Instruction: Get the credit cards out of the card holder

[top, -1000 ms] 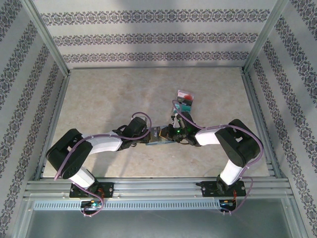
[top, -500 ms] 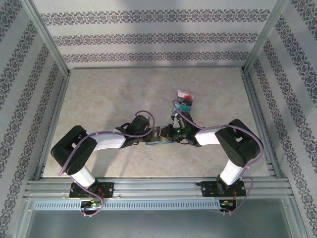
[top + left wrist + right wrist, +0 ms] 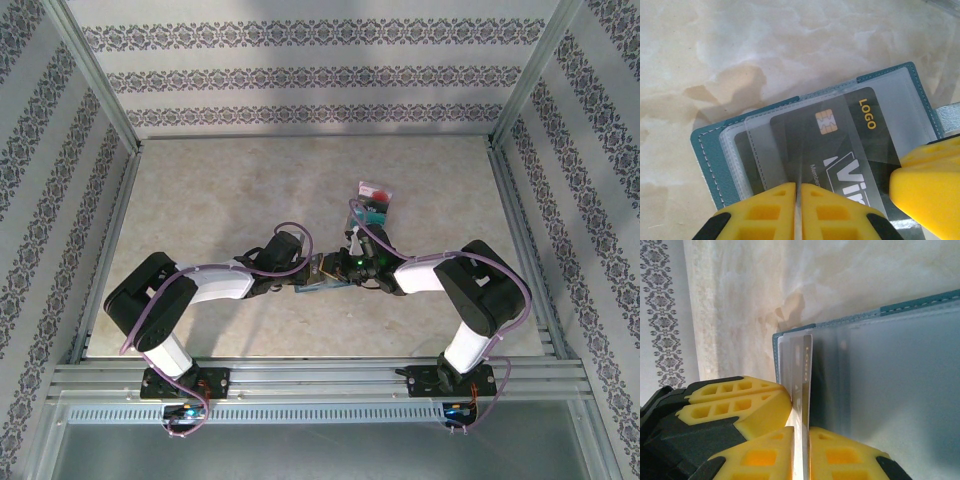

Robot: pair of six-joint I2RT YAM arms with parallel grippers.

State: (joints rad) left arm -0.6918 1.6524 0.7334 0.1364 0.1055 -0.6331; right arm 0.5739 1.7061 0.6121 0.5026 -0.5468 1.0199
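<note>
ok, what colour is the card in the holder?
Card is black, yellow lettering; left wrist view.

Left arm (image 3: pixel 215 288) and right arm (image 3: pixel 478 290) in white and black shells, purple cables (image 3: pixel 288 229) looped alongside, small green light (image 3: pixel 352 263), yellow latticed fingertip pads (image 3: pixel 760 212)

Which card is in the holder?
The dark card marked LOGO, in the clear sleeves of the teal holder, held by the left gripper. The red card lies loose farther back on the table.
</note>
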